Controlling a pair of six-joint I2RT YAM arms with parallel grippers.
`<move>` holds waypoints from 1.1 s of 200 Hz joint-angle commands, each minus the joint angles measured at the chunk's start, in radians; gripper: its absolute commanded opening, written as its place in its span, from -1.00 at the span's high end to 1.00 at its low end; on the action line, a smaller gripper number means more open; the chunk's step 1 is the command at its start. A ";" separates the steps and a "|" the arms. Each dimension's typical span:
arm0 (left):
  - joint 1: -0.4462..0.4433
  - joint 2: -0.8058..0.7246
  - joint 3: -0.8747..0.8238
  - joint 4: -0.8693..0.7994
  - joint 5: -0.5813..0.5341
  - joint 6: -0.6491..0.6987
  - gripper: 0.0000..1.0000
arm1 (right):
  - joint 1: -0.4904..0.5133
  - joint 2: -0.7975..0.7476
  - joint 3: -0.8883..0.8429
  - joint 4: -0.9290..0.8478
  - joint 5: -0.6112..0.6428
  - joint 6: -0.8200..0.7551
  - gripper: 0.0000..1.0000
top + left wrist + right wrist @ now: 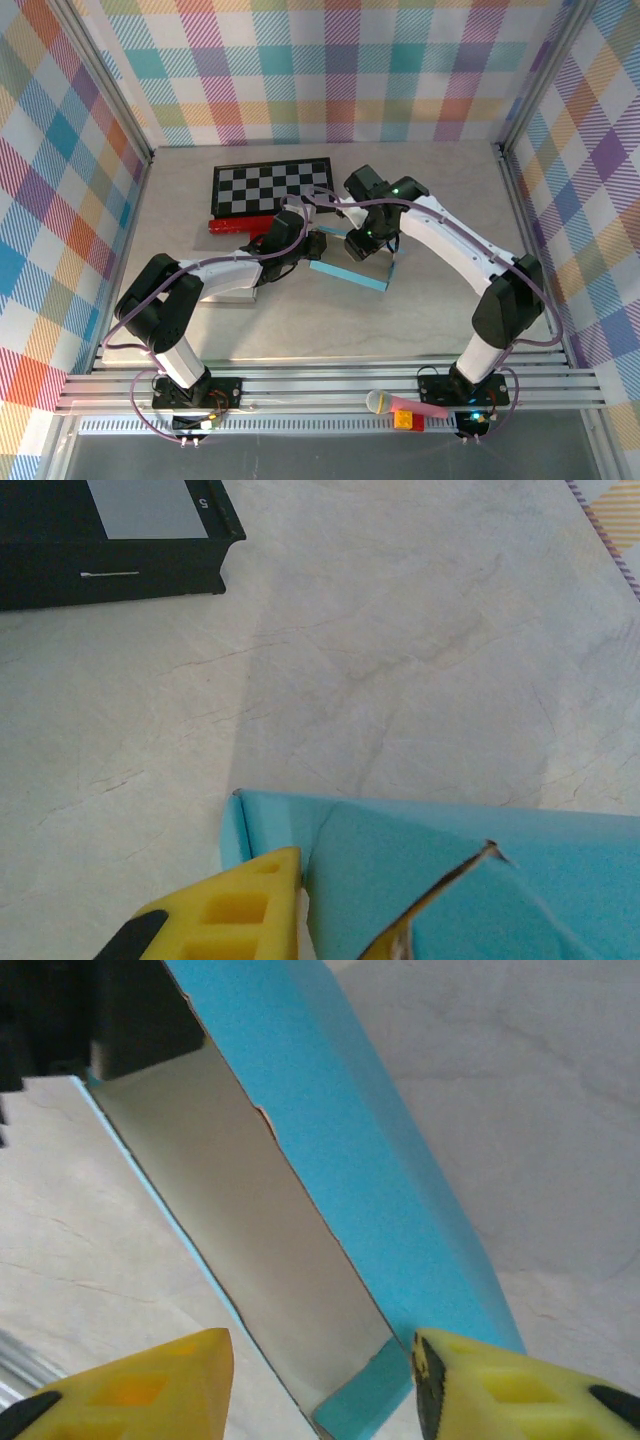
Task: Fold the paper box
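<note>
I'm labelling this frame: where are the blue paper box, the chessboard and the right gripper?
blue paper box point(350, 277), top view, middle of its long side.
chessboard point(272, 185), top view, centre of checkered face.
right gripper point(322, 1360), right wrist view, midway between fingertips.

Worktop point(300, 335) in front of the blue box point(350, 277) lies bare; behind it, the chessboard point(272, 186) blocks the way.

Black-and-white chessboard point(272, 186) far back on the worktop point(407, 247), red bar point(235, 225) along its near edge, toy microphone point(398, 403) on the front rail point(300, 385), plaid walls point(330, 70).
</note>
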 commanded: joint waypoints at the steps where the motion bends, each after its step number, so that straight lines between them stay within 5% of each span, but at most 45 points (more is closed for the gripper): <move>1: -0.010 0.000 0.005 -0.034 -0.004 0.015 0.69 | 0.039 0.016 0.035 -0.016 0.090 -0.059 0.08; 56: -0.010 -0.003 0.011 -0.045 -0.004 0.024 0.69 | 0.105 -0.020 0.061 0.045 0.283 -0.087 -0.14; 124: -0.010 0.004 0.018 -0.048 0.000 0.023 0.69 | 0.134 -0.043 0.042 -0.007 0.114 -0.007 -0.28; 169: -0.010 0.008 0.011 -0.041 0.005 0.015 0.69 | 0.180 0.003 0.024 -0.003 0.112 0.065 -0.24; 220: -0.010 0.003 0.007 -0.048 0.006 0.010 0.69 | 0.186 0.061 0.019 0.014 0.180 0.059 0.08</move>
